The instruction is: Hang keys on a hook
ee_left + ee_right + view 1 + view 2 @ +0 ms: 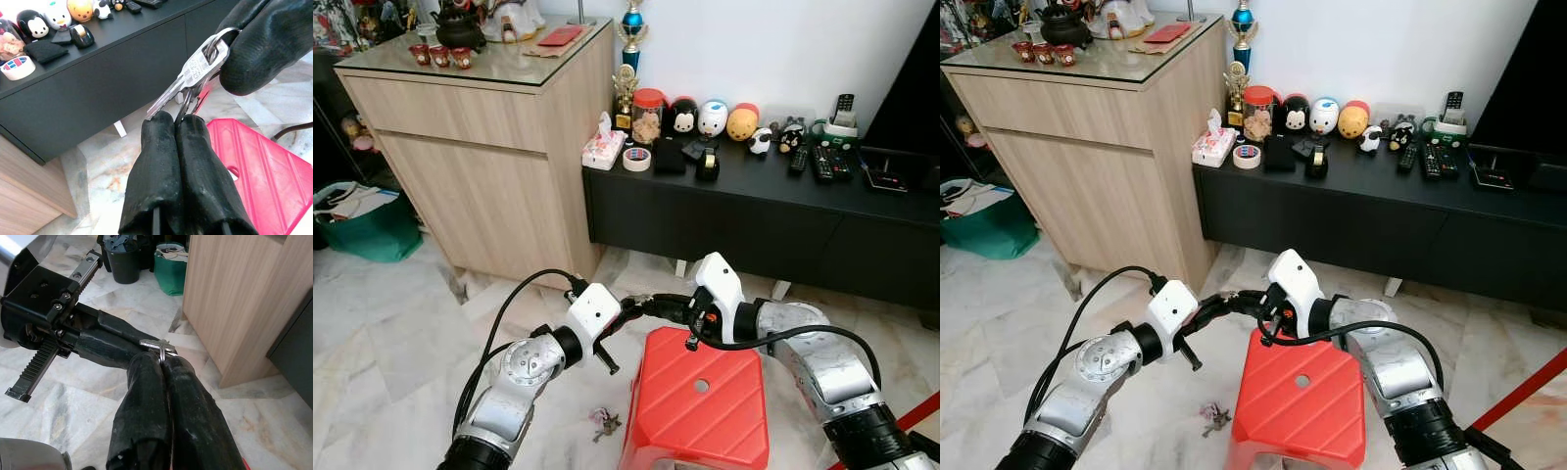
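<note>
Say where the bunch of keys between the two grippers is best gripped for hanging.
Probably by the key blades, as the left gripper does from below. That leaves the ring end free for a hook; the right gripper now pinches it.

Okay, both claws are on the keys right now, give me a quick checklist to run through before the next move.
1. Left claw grip: ok, shut on the blades of the keys.
2. Right claw grip: ok, shut on the ring end of the same keys.
3. Keys off the ground: ok, held between the two claws above the red stool.
4. Where the hook is: cannot tell.
5. Floor underfoot: not ok, a second key bunch lies on the marble beside the stool.
</note>
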Robot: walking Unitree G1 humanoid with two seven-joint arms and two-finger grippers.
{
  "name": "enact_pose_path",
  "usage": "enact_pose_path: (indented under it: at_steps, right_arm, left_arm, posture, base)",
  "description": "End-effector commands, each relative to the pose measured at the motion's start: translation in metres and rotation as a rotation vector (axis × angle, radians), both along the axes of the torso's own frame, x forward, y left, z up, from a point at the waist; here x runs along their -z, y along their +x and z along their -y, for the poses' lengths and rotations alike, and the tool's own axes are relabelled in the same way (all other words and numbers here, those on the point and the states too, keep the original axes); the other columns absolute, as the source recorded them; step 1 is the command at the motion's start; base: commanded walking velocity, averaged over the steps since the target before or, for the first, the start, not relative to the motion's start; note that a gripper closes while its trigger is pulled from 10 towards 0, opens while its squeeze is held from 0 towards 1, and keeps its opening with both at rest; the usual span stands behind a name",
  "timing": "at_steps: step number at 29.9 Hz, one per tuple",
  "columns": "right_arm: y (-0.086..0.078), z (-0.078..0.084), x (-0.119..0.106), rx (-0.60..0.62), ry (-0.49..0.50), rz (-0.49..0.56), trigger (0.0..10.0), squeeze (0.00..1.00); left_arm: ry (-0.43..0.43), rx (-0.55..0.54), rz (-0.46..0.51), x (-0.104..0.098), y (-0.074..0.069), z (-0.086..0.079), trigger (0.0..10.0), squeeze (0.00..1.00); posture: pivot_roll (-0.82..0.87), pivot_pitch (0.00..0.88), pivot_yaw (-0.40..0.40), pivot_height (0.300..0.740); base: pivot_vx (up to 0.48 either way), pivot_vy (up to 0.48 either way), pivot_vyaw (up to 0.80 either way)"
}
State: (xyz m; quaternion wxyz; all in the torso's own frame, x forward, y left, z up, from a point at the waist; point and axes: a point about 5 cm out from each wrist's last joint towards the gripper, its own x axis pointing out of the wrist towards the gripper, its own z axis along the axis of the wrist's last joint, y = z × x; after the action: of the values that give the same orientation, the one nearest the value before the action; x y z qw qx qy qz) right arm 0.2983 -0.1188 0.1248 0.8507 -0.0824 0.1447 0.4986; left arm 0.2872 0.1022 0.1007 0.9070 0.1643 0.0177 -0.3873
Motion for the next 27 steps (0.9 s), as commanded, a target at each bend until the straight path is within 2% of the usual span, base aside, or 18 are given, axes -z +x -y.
enact_pose_path:
  at_steps: [1,12,27]
  right_arm:
    - [0.0,-0.001,-0.002,-0.007,-0.006,0.01,10.0,0.0]
    - [0.004,0.012,0.01,0.042,-0.075,-0.008,10.0,0.0]
    - [0.004,0.013,0.015,0.055,-0.088,-0.015,10.0,0.0]
  left_arm:
    - [-0.009,-0.007,0.006,-0.004,0.002,-0.002,0.0,0.0]
    - [-0.002,0.004,-0.007,-0.003,0.001,-0.004,0.0,0.0]
    - [0.002,0.013,-0.016,-0.003,0.0,-0.004,0.0,0.0]
  posture:
    - [-0.03,0.0,-0.03,0.734]
    - [-0.03,0.0,-0.03,0.734]
    - [-0.03,0.0,-0.029,0.734]
  base:
    - [0.0,0.0,0.0]
    - [0.0,0.0,0.0]
    - [0.0,0.0,0.0]
